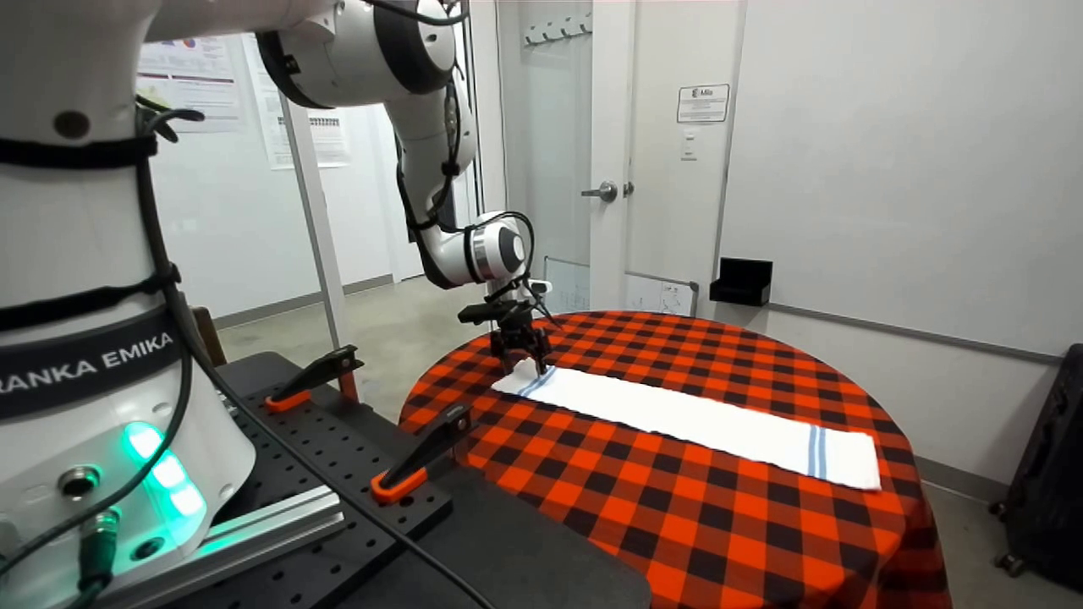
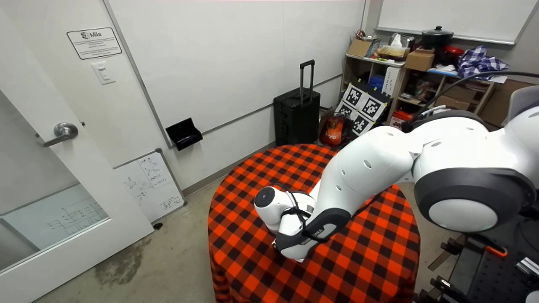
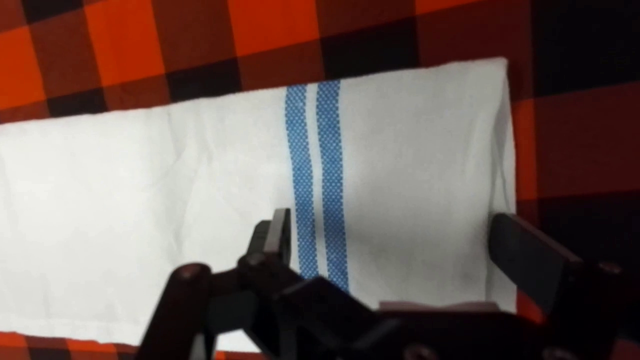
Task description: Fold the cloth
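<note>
The white cloth (image 1: 677, 414) lies stretched out flat across the table in an exterior view, with a pair of blue stripes near each end. My gripper (image 1: 525, 365) is low over the end at the table's left edge. In the wrist view my gripper (image 3: 391, 225) is open, its fingers wide apart, with the cloth (image 3: 415, 165) below and between them. The left finger is beside the blue stripes (image 3: 332, 185). The right finger is at the cloth's end edge, where a crease runs along the hem. In an exterior view the arm (image 2: 370, 168) hides the gripper and most of the cloth.
A red-and-black checked tablecloth (image 1: 660, 507) covers the round table. The black robot bench (image 1: 508, 524) with orange-tipped clamps (image 1: 423, 457) adjoins it. A door (image 2: 63, 147), whiteboard (image 2: 231, 63), black case (image 2: 297, 118) and cluttered shelves (image 2: 374, 63) stand around the table.
</note>
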Robot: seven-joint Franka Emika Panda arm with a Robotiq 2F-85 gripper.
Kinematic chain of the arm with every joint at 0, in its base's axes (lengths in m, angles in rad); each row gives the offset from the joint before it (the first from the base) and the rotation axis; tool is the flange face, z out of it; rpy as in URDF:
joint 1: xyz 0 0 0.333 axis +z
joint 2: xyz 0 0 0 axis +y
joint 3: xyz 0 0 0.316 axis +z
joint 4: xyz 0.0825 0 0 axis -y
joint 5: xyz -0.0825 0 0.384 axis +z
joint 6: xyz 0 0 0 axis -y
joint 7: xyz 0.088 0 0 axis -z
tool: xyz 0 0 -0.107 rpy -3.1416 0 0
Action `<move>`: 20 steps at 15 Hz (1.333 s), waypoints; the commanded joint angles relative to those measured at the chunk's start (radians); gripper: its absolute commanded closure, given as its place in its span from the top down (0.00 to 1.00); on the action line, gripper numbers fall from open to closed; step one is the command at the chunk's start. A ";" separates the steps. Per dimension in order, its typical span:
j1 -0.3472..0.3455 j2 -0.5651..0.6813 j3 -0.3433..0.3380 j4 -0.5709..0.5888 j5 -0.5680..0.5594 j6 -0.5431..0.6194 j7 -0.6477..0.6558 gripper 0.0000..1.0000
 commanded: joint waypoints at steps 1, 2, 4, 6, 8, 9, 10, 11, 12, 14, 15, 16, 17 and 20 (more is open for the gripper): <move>0.008 0.024 0.004 0.062 0.040 -0.042 -0.031 1.00; 0.008 0.021 0.006 0.065 0.040 -0.046 -0.031 1.00; 0.008 0.017 0.012 0.068 0.044 -0.050 -0.031 1.00; 0.009 0.017 0.016 0.069 0.048 -0.049 -0.033 1.00; 0.008 0.020 0.019 0.071 0.051 -0.049 -0.035 1.00; 0.008 0.021 0.020 0.071 0.052 -0.049 -0.035 1.00; 0.008 0.023 0.019 0.070 0.051 -0.048 -0.035 1.00; 0.008 0.024 0.019 0.070 0.051 -0.048 -0.035 1.00; 0.007 0.025 0.018 0.071 0.051 -0.047 -0.036 1.00; 0.007 0.028 0.018 0.072 0.051 -0.049 -0.036 1.00; 0.006 0.028 0.018 0.074 0.052 -0.048 -0.037 1.00; 0.006 0.028 0.020 0.074 0.052 -0.048 -0.038 0.97; 0.005 0.027 0.021 0.074 0.053 -0.047 -0.040 0.84; 0.006 0.025 0.021 0.074 0.051 -0.044 -0.044 0.61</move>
